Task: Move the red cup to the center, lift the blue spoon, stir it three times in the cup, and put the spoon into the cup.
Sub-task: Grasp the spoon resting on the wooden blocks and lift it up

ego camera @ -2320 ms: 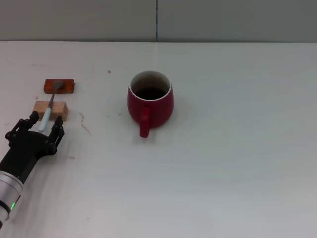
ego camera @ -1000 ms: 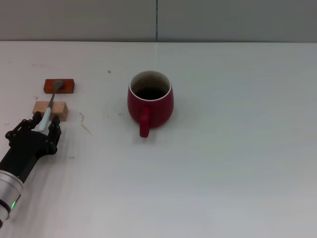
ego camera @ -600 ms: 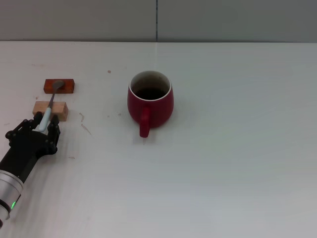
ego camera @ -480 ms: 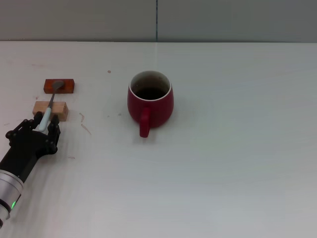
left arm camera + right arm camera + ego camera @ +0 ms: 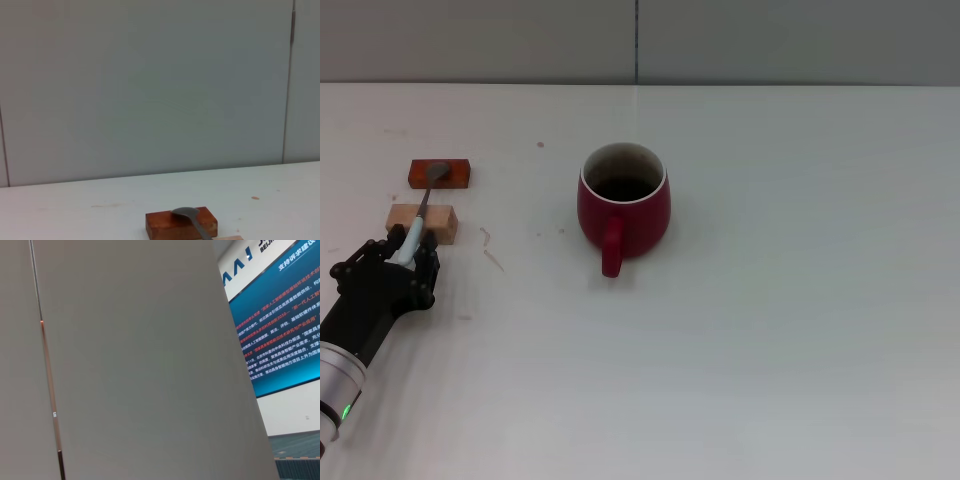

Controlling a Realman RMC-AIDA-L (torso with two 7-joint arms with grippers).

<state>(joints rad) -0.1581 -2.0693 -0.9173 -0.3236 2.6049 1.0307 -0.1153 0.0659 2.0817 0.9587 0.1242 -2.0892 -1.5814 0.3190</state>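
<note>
A: Dark red glaze marks the red cup (image 5: pixel 624 207), the landmark of this figure; it stands upright about the center (image 5: pixel 650 290) of the white table (image 5: pixel 800 300), its loop handle turned toward the robot and its inside dark.

B: Where does the blue spoon lie relative to that cup?

A: The blue spoon (image 5: pixel 420 218) is well apart from the cup, on the robot's left of it. Its grey bowl rests on a red-orange block (image 5: pixel 439 174), and its pale blue handle runs back across a tan wooden block (image 5: pixel 421 220) that sits just nearer the robot. In the left wrist view the bowl (image 5: pixel 189 214) shows on top of the red-orange block (image 5: pixel 181 223), with the grey wall behind.

B: And the working arm?

A: The left pincer (image 5: pixel 404 260) is on the same side of the cup, at the near end of the spoon handle and just short of the tan block. Its black fingers (image 5: pixel 426 264) stand narrow, closed in on either side of the handle's tip, gripping it, while the spoon remains lying on both blocks.

B: The other arm?

A: The right pincer does not appear in the head view. The right wrist view takes in only a pale wall panel (image 5: pixel 140 365) and a blue display board (image 5: pixel 280 330), nowhere near the cup.
</note>
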